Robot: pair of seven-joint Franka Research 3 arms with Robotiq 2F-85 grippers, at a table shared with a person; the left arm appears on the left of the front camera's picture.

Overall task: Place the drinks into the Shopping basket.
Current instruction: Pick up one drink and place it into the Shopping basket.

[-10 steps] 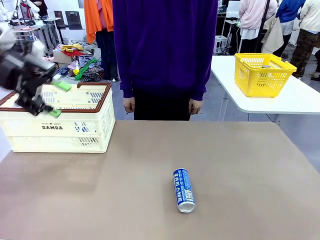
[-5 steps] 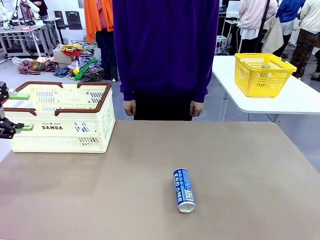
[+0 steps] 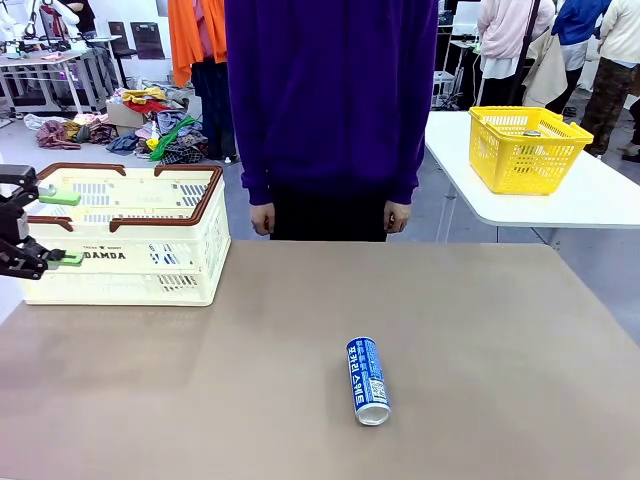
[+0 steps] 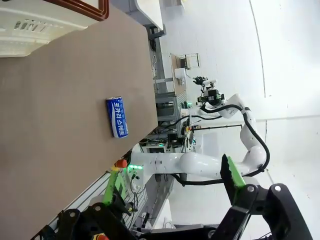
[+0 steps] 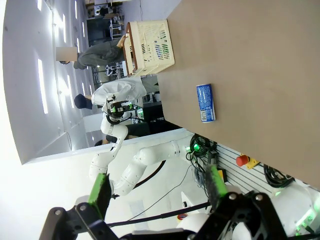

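Observation:
One of the drinks, a blue can (image 3: pixel 367 380) with white lettering, lies on its side on the brown table, right of centre and near the front. The Shopping basket (image 3: pixel 150 272), cream with a brown rim, stands at the table's far left. My left gripper (image 3: pixel 64 228) is open at the basket's left end, green pads apart with nothing between them. The left wrist view has the can (image 4: pixel 117 117) and a corner of the basket (image 4: pixel 40 22) beyond that open gripper (image 4: pixel 172 180). In the right wrist view my right gripper (image 5: pixel 157 190) is open and empty, far from the can (image 5: pixel 205 102) and the basket (image 5: pixel 150 40).
A person in a purple top (image 3: pixel 330 100) stands at the table's far edge, hands down at the sides. A yellow basket (image 3: pixel 525 150) sits on a separate white table (image 3: pixel 590 200) at the right. Bare tabletop (image 3: pixel 200 400) surrounds the can.
My left gripper has swung down and to the left from over the basket's left side to the picture's left edge, then come slightly back in. The can has not moved.

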